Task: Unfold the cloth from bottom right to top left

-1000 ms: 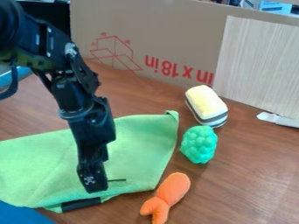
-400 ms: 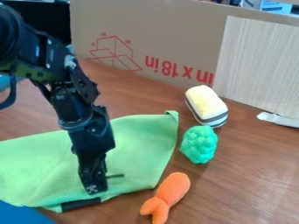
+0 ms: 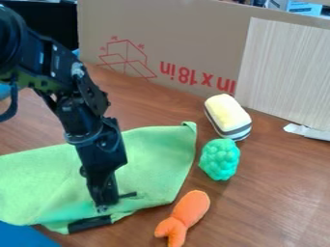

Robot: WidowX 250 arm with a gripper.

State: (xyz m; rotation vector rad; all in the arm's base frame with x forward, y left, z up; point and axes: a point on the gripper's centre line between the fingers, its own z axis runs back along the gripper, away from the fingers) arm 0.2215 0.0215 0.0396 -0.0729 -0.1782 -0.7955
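My gripper points down at the near edge of the green cloth, its tip touching the fabric, which bunches a little around it. The cloth spreads across the left and middle of the table, one corner pointing up at the back right. At its near edge, just below the gripper, lies a black strip. The arm hides part of the cloth's middle.
To the cloth's right are a yellow and white striped block, a green bumpy toy and an orange toy. A cardboard panel stands behind. Something blue occupies the near left corner.
The gripper tip has shifted slightly, now meeting the cloth's near edge. The fabric there has wrinkled, and the edge left of the black strip has moved a little. The toys have stayed put.
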